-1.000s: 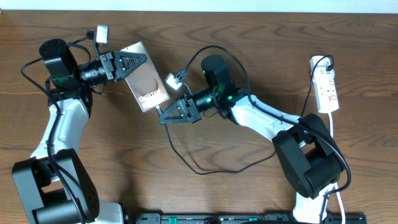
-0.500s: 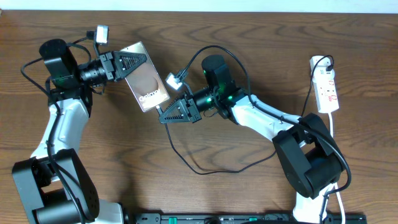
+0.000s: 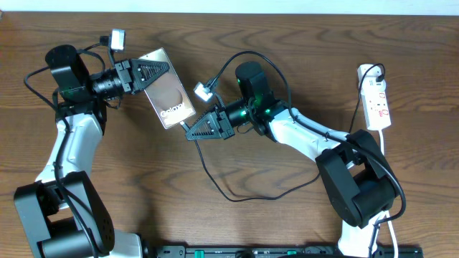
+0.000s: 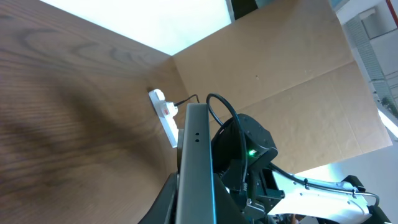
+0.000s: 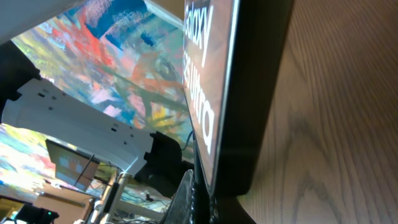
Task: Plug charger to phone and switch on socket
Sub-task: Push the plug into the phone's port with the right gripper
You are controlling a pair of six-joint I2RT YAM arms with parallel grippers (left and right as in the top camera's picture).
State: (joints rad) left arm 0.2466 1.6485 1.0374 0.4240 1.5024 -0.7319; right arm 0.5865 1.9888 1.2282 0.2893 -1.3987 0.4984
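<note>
Holding the phone [image 3: 170,92] tilted in the left gripper [image 3: 161,70], fingers [image 3: 143,72] clamped on its far-left edge, presenting the near end to the right gripper [image 3: 189,132] pinching the charger [image 3: 215,183] tip just beside it, leaving the socket [image 3: 377,102] far right, well apart

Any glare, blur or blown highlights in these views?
Overhead: evenly lit, sharp, phone lettering legible, soft shadows on the table. Left wrist: white area at top blown out, table grain blurred. Right wrist: phone very close at a steep angle, lettering stretched, wood soft.
</note>
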